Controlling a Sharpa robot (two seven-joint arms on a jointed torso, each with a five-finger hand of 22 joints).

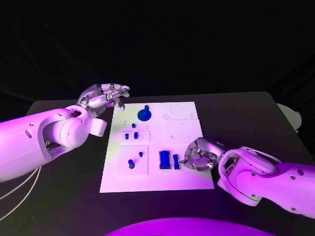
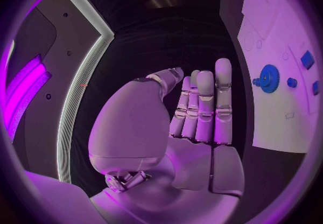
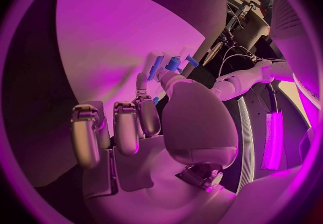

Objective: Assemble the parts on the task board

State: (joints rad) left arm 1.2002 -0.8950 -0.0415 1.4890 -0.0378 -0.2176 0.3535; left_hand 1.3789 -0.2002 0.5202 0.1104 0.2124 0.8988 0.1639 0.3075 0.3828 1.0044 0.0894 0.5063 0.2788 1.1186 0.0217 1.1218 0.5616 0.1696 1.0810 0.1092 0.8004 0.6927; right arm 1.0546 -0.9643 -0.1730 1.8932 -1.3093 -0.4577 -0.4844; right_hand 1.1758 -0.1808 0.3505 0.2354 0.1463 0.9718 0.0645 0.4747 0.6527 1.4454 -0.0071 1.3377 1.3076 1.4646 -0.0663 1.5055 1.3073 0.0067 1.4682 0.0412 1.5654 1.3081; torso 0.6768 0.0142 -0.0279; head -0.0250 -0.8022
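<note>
My left hand (image 1: 106, 96) hovers just off the far left corner of the flat white rectangular task board (image 1: 186, 140), fingers (image 2: 205, 108) straight and side by side, with nothing in it. My right hand (image 1: 198, 156) sits low over the board's near right part, fingers (image 3: 128, 127) curled down just beside the two upright blue rectangular blocks (image 1: 169, 160); I cannot tell whether it grips anything. A round blue toothed gear (image 1: 144, 115) lies near the board's far end, and I can read no writing anywhere.

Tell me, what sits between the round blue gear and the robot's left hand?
Nothing: in the head view, only bare white task board and black table separate the blue gear from the left hand.
</note>
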